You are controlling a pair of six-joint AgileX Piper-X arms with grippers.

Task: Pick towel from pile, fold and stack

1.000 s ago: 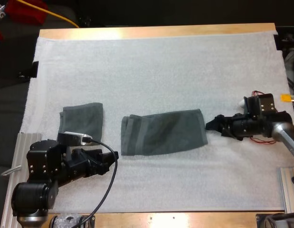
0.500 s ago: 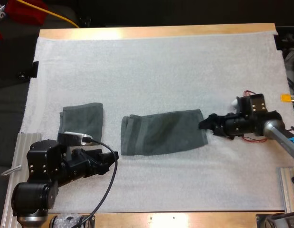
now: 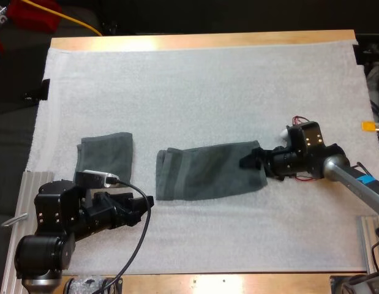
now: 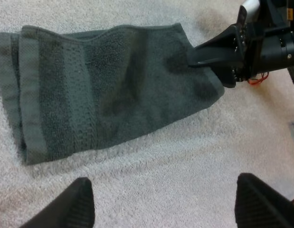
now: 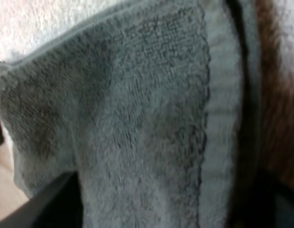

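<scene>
Straight ahead of the right gripper (image 3: pixel 249 163), its tips already past the short edge: the dark grey-green towel (image 3: pixel 207 171), flat on the white mat (image 3: pixel 195 92). Long axis in line with the reach, running away from the fingertips toward the left gripper (image 3: pixel 142 207). Spread wide, that edge between the fingers (image 5: pixel 47 204), gripping nothing yet (judged from the right wrist view). Plainly the nearer arm for the coming fold. Left gripper: parted too, empty, beside the far end, apart from the cloth. Seemingly doubled over once, hem bands layered at that far end, pile soft, faintly rumpled. Beyond the far end, apart: a smaller folded towel (image 3: pixel 105 152).
</scene>
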